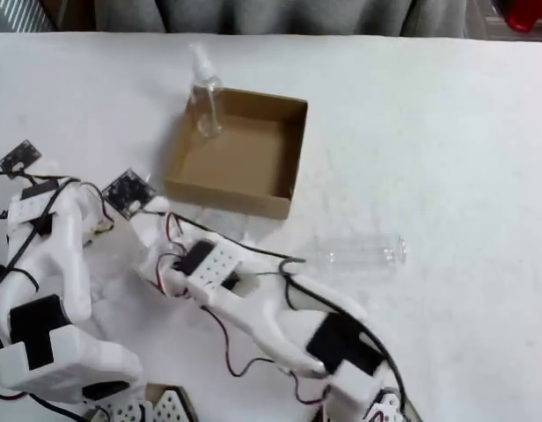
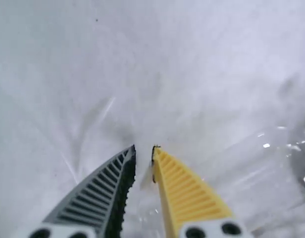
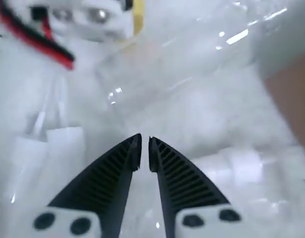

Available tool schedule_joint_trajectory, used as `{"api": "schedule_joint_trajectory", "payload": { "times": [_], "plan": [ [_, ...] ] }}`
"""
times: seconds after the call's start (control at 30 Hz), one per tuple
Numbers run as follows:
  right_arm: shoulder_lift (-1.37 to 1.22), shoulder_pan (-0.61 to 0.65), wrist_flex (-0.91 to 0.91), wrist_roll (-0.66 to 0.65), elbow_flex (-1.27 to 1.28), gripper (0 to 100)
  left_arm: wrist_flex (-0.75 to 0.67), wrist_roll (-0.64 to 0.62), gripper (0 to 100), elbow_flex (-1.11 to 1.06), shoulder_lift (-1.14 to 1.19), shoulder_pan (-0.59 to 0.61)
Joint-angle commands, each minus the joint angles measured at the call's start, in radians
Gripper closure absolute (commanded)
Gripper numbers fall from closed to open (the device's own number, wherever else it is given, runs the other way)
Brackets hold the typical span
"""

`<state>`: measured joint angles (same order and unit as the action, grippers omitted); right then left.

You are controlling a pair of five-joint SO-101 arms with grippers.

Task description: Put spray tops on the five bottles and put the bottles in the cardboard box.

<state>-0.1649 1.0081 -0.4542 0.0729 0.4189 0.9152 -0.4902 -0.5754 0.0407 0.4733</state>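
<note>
White tabletop (image 1: 447, 132), overhead and wrist views. Cardboard box (image 1: 240, 158), open at the top, stands near the middle. One clear bottle with a spray top (image 1: 203, 97) stands upright inside it, in the far-left corner. A second clear bottle (image 1: 363, 253) lies on its side on the tabletop, right of the box and apart from it. One white arm sits folded low at the near-left; the other reaches in from the near-right toward the left. Left tool (image 2: 144, 148), one finger dark and one yellow, has its tips drawn together to a slit over the tabletop, with clear plastic (image 2: 271, 158) beside it. Right tool (image 3: 145, 140), both fingers black, is likewise closed to a slit above blurred clear bottles (image 3: 167, 84).
</note>
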Motion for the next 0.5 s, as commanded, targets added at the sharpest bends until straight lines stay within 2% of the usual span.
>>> {"api": "schedule_joint_trajectory", "payload": {
  "times": [0.0,0.2,0.47],
  "plan": [
    [0.116,0.005,-0.007,-0.002,0.021,98.3,-0.023,-0.006,93,0.018,-0.013,-0.018],
    [0.209,-0.012,-0.05,-0.035,0.057,98.1,-0.023,-0.006,93,0.018,-0.013,-0.016],
    [0.384,-0.087,-0.208,-0.405,0.057,98.1,-0.023,-0.005,92,0.018,-0.013,-0.015]
  ]
}}
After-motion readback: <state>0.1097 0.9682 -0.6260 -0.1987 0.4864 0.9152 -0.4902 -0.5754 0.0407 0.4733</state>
